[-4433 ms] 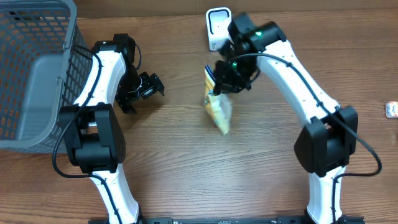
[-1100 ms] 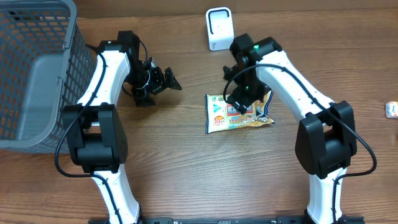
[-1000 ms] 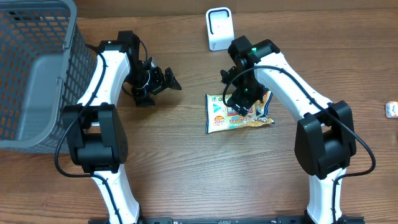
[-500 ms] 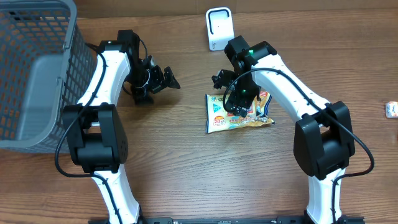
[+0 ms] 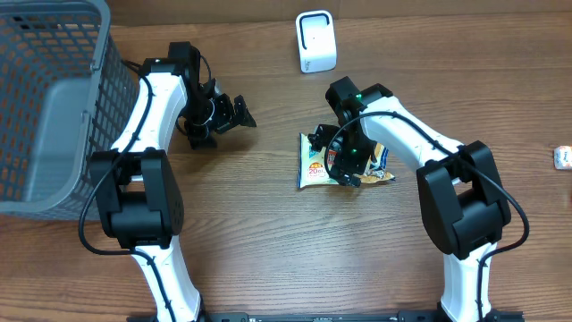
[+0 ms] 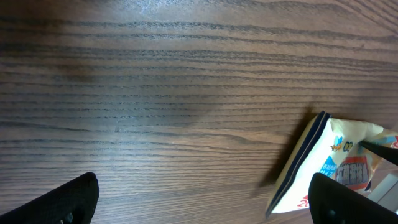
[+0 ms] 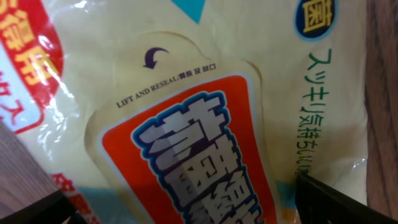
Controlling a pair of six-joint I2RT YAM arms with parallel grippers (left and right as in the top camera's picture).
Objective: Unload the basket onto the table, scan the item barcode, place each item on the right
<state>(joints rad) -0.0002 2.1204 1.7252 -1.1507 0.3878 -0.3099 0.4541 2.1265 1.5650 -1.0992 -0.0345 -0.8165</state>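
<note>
Dropped from the right pincer (image 5: 347,159), which had it dangling in the air seconds ago, the wet wipes packet (image 5: 312,166) now lies flat on the worktop (image 5: 268,241), printed face up, long axis left to right, that pincer spread wide and empty low over it. Light, soft and slick by the look, it wants pinching at a sealed end seam; no barcode shows, so it likely faces down. Beyond, the left pincer (image 5: 234,114) hangs wide open holding nothing, and the scanner (image 5: 316,41) stands at the far edge

table (image 5: 268,259): brown wood, grain running left-right | light: even, soft shadows
</note>
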